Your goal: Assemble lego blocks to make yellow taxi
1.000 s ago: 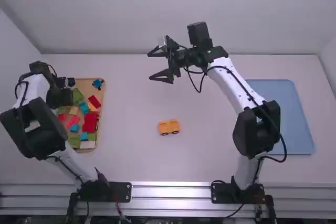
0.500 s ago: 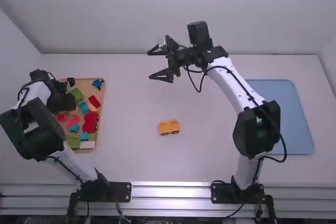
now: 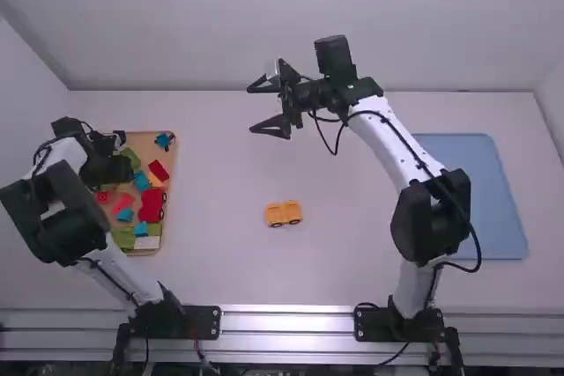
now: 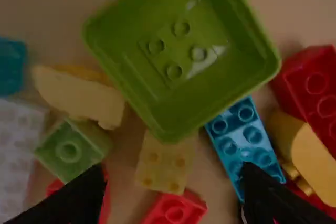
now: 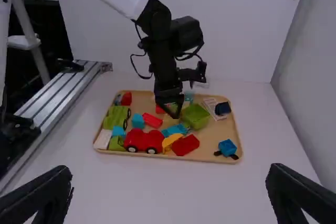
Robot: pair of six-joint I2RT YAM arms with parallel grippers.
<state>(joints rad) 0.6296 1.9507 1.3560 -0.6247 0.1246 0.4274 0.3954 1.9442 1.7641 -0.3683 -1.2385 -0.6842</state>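
Our small yellow-orange block car (image 3: 283, 213) stands by itself on the white worktop (image 3: 220, 261), between the two arms, its dark wheels toward their bases. We judge the body part-built, with the step in hand being to pick its next piece.

That piece is probably the pale yellow studded block (image 4: 167, 163) in the shallow wooden tray (image 3: 146, 143). The left gripper (image 4: 173, 171) is over it, fingers apart and nothing held, one to each side of the block as the left wrist view shows it.

We should turn the fingers square to two opposite sides before going down, and keep the descent straight. Room is tight: the open green plastic tub (image 4: 181, 56) seems to touch or overhang one end, a red studded block (image 4: 176, 208) lies just beside the other, and the blue studded brick (image 4: 244, 140) slants near one finger. If we close off-centre, we may twist the block or pinch a neighbour; a low grip would leave its studs free for joining.

The right gripper (image 3: 252, 110) is open and empty above the far part of the worktop, well apart from the tray.
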